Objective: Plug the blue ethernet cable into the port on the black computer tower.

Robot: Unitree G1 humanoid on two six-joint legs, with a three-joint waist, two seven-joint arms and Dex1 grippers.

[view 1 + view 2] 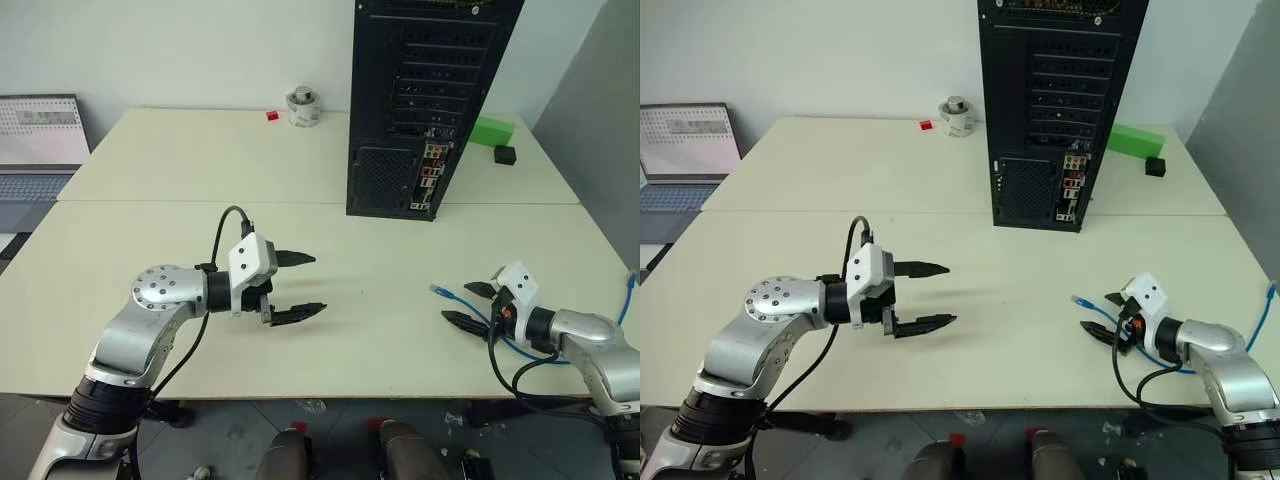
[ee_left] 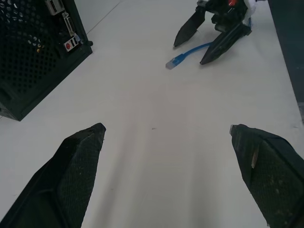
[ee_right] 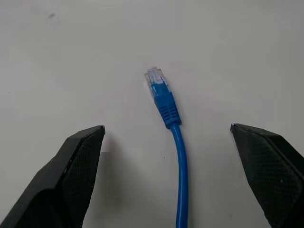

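On the near right of the pale table, the blue ethernet cable lies flat, its clear plug end pointing toward the left and slightly far, the cord running back under the right arm toward the table's right edge. The right gripper sits low over this end with fingers spread wide; the plug lies between them, touching neither, and nothing is held. The left gripper is at the near middle-left of the table, pointing right, fingers likewise spread wide and empty, above bare tabletop and well apart from the cable.

The black computer tower stands upright at the far middle-right of the table, its rear panel facing the robot, with slot covers, a mesh vent and a narrow strip of coloured connectors low on its right side. It is well apart from the plug.

Other items: a small roll and a red piece at the far centre; a green block and a small black cube right of the tower; a laptop at far left.
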